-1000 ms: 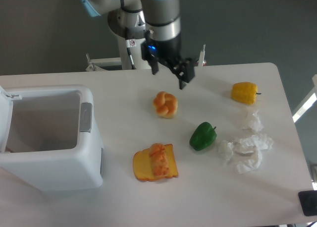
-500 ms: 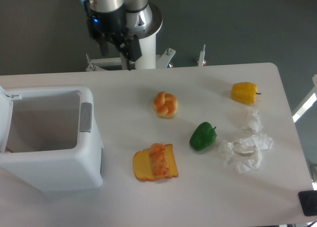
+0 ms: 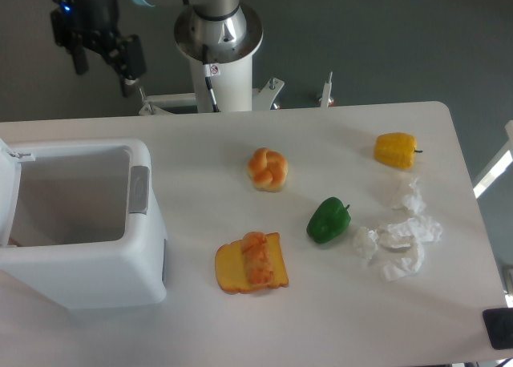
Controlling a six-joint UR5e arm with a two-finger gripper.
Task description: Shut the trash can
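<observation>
Below the hand (image 3: 106,66), open trash can (image 3: 80,223).

No text, brand or number can be read. A small white sticker with a red mark (image 3: 212,69) sits on the robot base column (image 3: 218,42), too small to make out.

Trash can (image 3: 80,223) at the table's left edge: its left side and raised lid (image 3: 6,192) are cut off by the picture's left edge. A dark object (image 3: 498,328) past the table's near right corner is cropped, identity unclear. The arm above the gripper (image 3: 104,62) leaves the top edge.
</observation>
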